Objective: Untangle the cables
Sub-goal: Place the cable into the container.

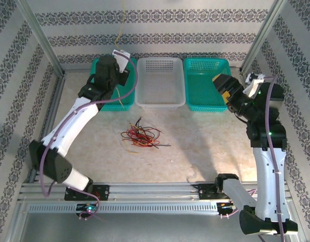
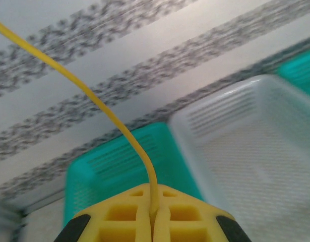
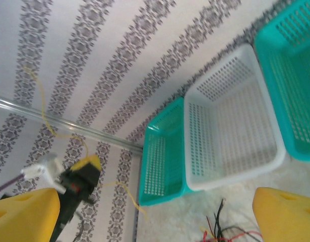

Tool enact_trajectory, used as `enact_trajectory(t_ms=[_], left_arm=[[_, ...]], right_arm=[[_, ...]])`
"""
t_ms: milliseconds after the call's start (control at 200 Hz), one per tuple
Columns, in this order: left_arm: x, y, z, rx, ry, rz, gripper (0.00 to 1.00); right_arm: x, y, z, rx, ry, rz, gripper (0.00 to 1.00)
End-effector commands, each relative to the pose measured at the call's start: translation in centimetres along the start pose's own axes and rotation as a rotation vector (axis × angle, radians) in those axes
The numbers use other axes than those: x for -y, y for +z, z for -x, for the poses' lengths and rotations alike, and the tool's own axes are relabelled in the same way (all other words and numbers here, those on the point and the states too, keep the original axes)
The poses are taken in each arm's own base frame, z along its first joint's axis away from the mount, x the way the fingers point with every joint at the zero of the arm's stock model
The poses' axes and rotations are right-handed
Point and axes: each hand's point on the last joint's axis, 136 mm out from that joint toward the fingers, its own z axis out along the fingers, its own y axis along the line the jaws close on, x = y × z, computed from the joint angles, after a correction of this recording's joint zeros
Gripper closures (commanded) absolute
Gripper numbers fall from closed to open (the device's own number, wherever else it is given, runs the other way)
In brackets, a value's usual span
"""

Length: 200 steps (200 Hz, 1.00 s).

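Cable — yellow — pinched in left claw, right claw agape

White walls with grey flowery stripes are standing around a pale, stone-looking table. Shiny metal poles are going up in the back corners. Metal rails are running along the near edge. Soft light is shining down on the tabletop.

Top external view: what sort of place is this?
Probably a staged robot test cell: patterned wall panels in an aluminium frame, two arms bolted to a rail, baskets on a table.
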Motion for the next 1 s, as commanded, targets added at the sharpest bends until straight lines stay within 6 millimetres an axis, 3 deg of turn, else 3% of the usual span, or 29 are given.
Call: enact_trajectory(t_ms=[0,190,400,560,780,874,994], left_arm=[[-5.4,2.8,0.5,0.006,0.053,0.292,1.0],[-8.9,8.1,-2.8,-0.108,-0.116,0.346,1.0],[-6.9,12.5,-7.9,-0.238,-0.346,0.228,1.0],[-6.1,14.7,-11.3,-0.303,-0.493,0.186,1.0],[-4.3,16.2,-13.6,-0.389,-0.55,0.113,0.48],[-4.2,15.4,-14.0,-0.408,-0.572,0.119,0.39],[-5.0,13.0,-12.0,-0.351,-0.601,0.118,0.33]], right_arm=[[-0.7,-1.2,-1.5,-0.024,0.012,0.054,0.02],[0.3,-2.0,-3.0,-0.045,0.021,0.042,0.02],[1.6,-2.2,-3.6,-0.027,0.053,0.023,0.02],[1.1,-3.0,-3.8,-0.018,0.039,0.028,0.04],[0.8,-4.2,-4.8,-0.03,0.049,0.033,0.04],[0.7,-4.3,-5.1,-0.041,0.042,0.024,0.04],[1.0,-3.9,-5.8,-0.083,0.02,-0.007,0.04]])
